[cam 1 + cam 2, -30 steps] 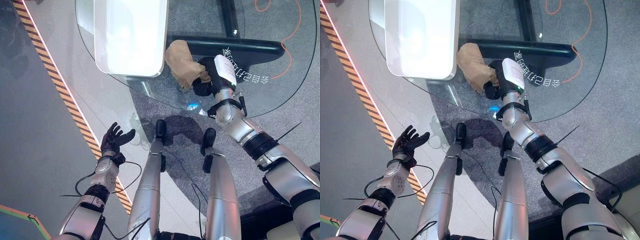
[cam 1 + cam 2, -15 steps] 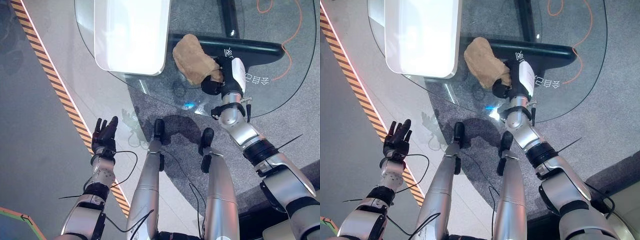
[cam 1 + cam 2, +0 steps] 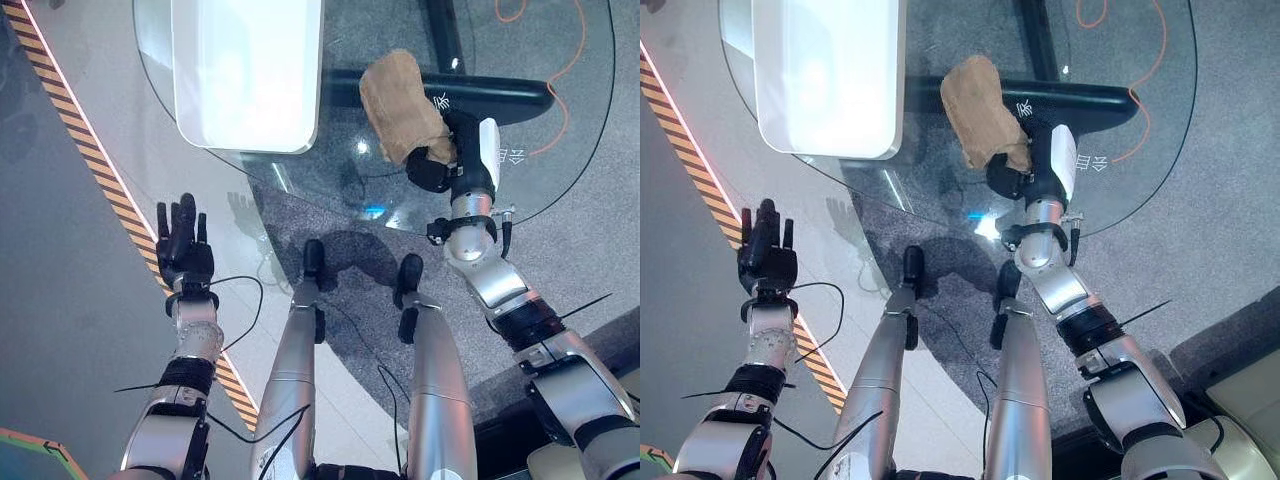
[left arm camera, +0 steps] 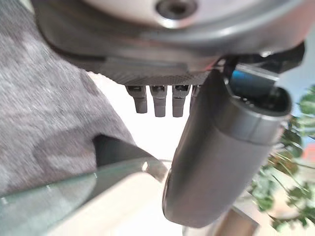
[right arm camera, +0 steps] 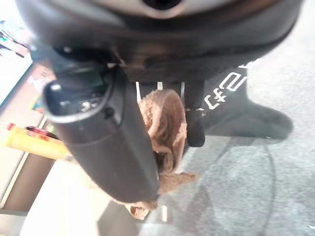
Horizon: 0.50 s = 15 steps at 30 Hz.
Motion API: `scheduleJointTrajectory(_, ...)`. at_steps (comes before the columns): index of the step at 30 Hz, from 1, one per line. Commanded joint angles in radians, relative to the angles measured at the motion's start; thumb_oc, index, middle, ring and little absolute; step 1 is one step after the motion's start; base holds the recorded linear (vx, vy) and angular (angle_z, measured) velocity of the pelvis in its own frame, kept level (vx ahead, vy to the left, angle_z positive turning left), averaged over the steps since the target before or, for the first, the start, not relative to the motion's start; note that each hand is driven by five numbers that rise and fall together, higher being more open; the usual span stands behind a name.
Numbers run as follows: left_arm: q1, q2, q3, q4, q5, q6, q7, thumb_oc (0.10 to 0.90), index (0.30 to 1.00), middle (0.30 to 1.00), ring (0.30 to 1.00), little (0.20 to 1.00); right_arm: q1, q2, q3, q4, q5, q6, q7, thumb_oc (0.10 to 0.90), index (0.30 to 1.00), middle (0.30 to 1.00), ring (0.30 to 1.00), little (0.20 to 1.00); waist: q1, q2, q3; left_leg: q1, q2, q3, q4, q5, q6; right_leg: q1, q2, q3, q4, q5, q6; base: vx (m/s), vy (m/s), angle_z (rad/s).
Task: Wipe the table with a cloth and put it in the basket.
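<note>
A tan cloth (image 3: 402, 104) is held up over the round glass table (image 3: 560, 170), stretched away from my right hand (image 3: 440, 165). That hand is shut on the cloth's near end; in the right wrist view the cloth (image 5: 166, 123) bunches between the thumb and the fingers (image 5: 195, 118). My left hand (image 3: 182, 250) hangs open over the floor at the lower left, away from the table, fingers straight, holding nothing. In the left wrist view its fingers (image 4: 158, 100) point straight out beside the thumb.
A white rectangular tray-like basket (image 3: 250, 70) sits on the glass at the table's left part, just left of the cloth. A black table base (image 3: 500, 92) shows under the glass. A yellow-black striped line (image 3: 90, 170) runs across the floor at the left.
My right hand has carried the cloth above the glass, farther away and to the right. My left hand has turned upright and risen with its fingers straightened. The camera shifted slightly.
</note>
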Motion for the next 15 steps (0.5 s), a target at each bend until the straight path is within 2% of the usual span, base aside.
scheduleJointTrajectory(1, 0.013, 0.031, 0.072, -0.094, 0.017, -0.112, -0.067, 0.800, 0.900, 0.900, 0.900, 0.900, -0.055, 0.012, -0.056, -0.230, -0.073, -0.175, -0.007, 0.100, 0.300, 0.300, 0.300, 0.200, -0.017, 0.003, -0.026, 0.001, -0.045, 0.032, 0.057, -0.065, 0.066, 0.028, 0.003, -0.055, -0.034, 0.014, 0.012, 0.00, 0.000, 0.00)
scheduleJointTrajectory(9, 0.017, -0.041, 0.051, -0.274, 0.112, -0.120, -0.100, 0.800, 0.900, 0.900, 0.900, 0.900, -0.027, 0.028, -0.088, -0.316, -0.093, -0.204, 0.028, 0.100, 0.300, 0.300, 0.300, 0.200, -0.016, 0.000, -0.026, 0.001, -0.045, 0.035, 0.051, -0.066, 0.067, 0.033, 0.003, -0.056, -0.049, 0.023, 0.019, 0.00, 0.000, 0.00)
scheduleJointTrajectory(15, 0.037, -0.058, 0.024, -0.446, 0.194, -0.088, -0.090, 0.800, 0.900, 0.900, 0.900, 0.900, 0.012, 0.048, -0.128, -0.392, -0.097, -0.232, 0.061, 0.100, 0.300, 0.300, 0.300, 0.200, -0.017, -0.005, -0.026, 0.000, -0.049, 0.034, 0.056, -0.071, 0.069, 0.036, 0.002, -0.059, -0.057, 0.032, 0.023, 0.00, -0.006, 0.00)
